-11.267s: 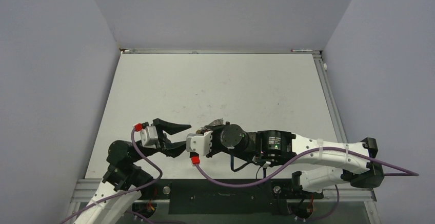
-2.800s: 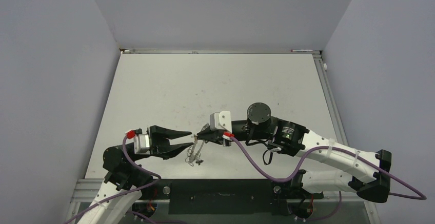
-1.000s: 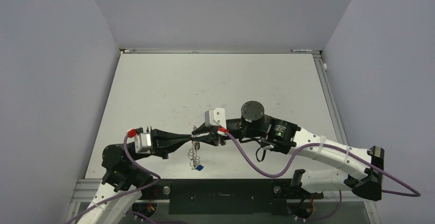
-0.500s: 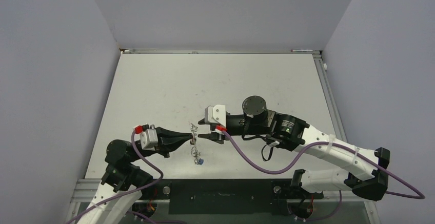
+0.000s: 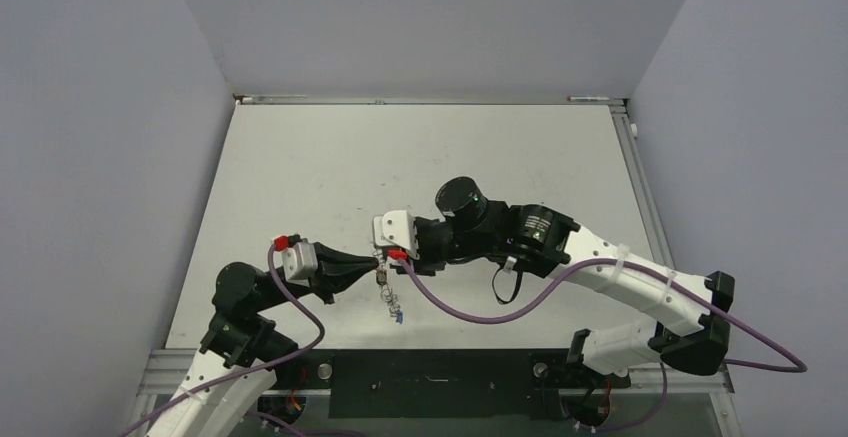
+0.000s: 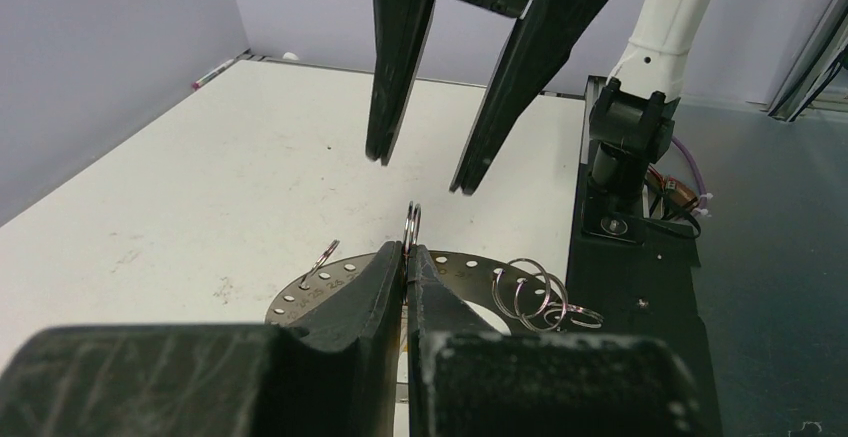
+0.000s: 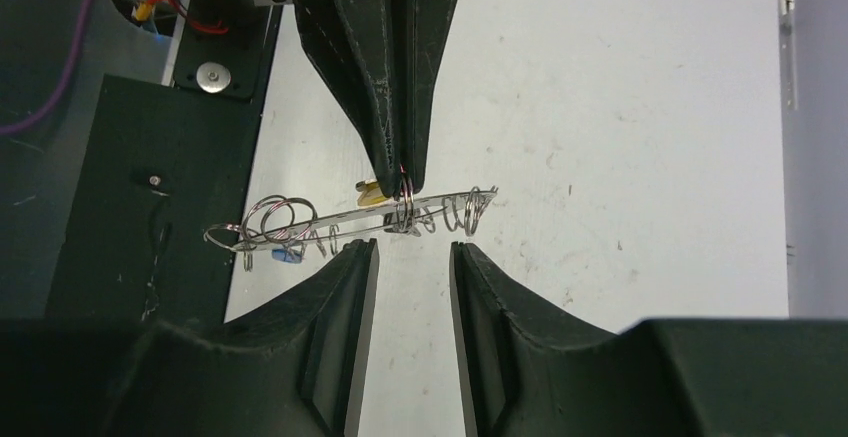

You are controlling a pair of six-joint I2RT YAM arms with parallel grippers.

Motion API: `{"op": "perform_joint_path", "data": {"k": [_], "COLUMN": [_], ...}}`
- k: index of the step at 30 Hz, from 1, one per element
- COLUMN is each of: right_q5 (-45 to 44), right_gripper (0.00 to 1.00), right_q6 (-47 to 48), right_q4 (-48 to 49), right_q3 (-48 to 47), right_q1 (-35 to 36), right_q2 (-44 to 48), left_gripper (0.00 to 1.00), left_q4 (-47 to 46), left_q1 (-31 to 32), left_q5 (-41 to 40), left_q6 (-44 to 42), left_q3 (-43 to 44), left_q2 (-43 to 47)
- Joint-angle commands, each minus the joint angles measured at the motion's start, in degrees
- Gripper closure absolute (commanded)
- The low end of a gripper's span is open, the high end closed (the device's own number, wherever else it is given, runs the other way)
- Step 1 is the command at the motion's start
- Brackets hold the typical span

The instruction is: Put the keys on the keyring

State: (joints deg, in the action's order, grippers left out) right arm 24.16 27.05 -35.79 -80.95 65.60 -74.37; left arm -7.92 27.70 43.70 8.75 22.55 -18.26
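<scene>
My left gripper (image 6: pixel 407 252) is shut on a small split ring (image 6: pixel 412 222) that stands up from the keyring (image 6: pixel 470 267), a flat silvery loop with small holes that carries several more split rings (image 6: pixel 545 302). In the right wrist view the keyring (image 7: pixel 330 222) lies edge-on below the left fingers (image 7: pixel 385 107), with a yellow-headed key (image 7: pixel 372 193) and a blue-headed key (image 7: pixel 287 254) on it. My right gripper (image 7: pixel 412 248) is open just in front of the held ring, empty. From above, the bunch (image 5: pixel 387 292) hangs under both fingertips.
The white table (image 5: pixel 420 157) is walled in on three sides. The black base plate (image 5: pixel 430 367) runs along the near edge, close under the hanging bunch. A purple cable (image 5: pixel 450 302) loops below the right wrist.
The right jaws have opened and let go of the ring bunch, and the right wrist has shifted left. The left gripper has closed on the ring and taken over the bunch.
</scene>
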Motion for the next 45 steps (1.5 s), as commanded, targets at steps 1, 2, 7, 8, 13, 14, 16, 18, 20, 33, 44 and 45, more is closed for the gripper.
{"op": "perform_joint_path", "data": {"k": [1,2,7,8,13,14,16,18,20,33,44,45], "right_q5": [-1.74,-1.52,-0.7,-0.63,-0.26,-0.18,0.04,0.17,0.26,1.41,0.39,-0.01], "right_gripper": [0.66,0.66,0.66,0.66,0.66,0.67,0.67,0.67,0.7,0.75,0.8,0.81], "right_q6": [2.77,3.05,3.94,4.03,4.25,4.25,4.33,4.33,4.34,4.55,3.9,3.74], "right_q4": [-4.4,-4.71,-6.24,-6.43,-7.0,-6.99,-7.22,-7.15,-7.05,-6.75,-6.42,-6.38], "right_q3": [-5.52,-6.0,-8.16,-8.45,-9.16,-9.19,-9.34,-9.42,-9.57,-10.4,-10.08,-10.1], "right_q1": [-0.33,-0.32,-0.3,-0.3,-0.3,-0.32,-0.23,-0.21,-0.23,0.04,0.53,0.68], "right_q2": [-2.28,-2.77,-4.91,-5.3,-6.66,-6.82,-7.2,-7.57,-7.7,-8.77,-9.83,-9.9], "left_gripper": [1.0,1.0,1.0,1.0,1.0,1.0,1.0,1.0,1.0,1.0,1.0,1.0], "left_q4": [-2.18,-2.18,-2.18,-2.18,-2.27,-2.27,-2.27,-2.35,-2.44,-2.71,-2.71,-2.69], "left_q1": [-0.11,-0.11,-0.08,-0.1,-0.11,-0.11,-0.11,-0.11,-0.11,-0.03,-0.07,-0.07], "left_q5": [-0.14,-0.18,-0.2,-0.13,-0.03,-0.1,0.04,0.03,0.02,0.27,0.19,0.18], "left_q6": [0.1,0.12,0.12,0.12,0.12,0.17,0.21,0.26,0.3,0.8,0.79,0.76], "left_q3": [2.77,2.77,2.72,2.73,2.77,2.73,2.74,2.68,2.68,2.59,2.59,2.59], "left_q2": [-0.42,-0.54,-0.64,-0.71,-1.02,-1.04,-1.11,-1.1,-1.15,-1.81,-1.97,-1.98]}}
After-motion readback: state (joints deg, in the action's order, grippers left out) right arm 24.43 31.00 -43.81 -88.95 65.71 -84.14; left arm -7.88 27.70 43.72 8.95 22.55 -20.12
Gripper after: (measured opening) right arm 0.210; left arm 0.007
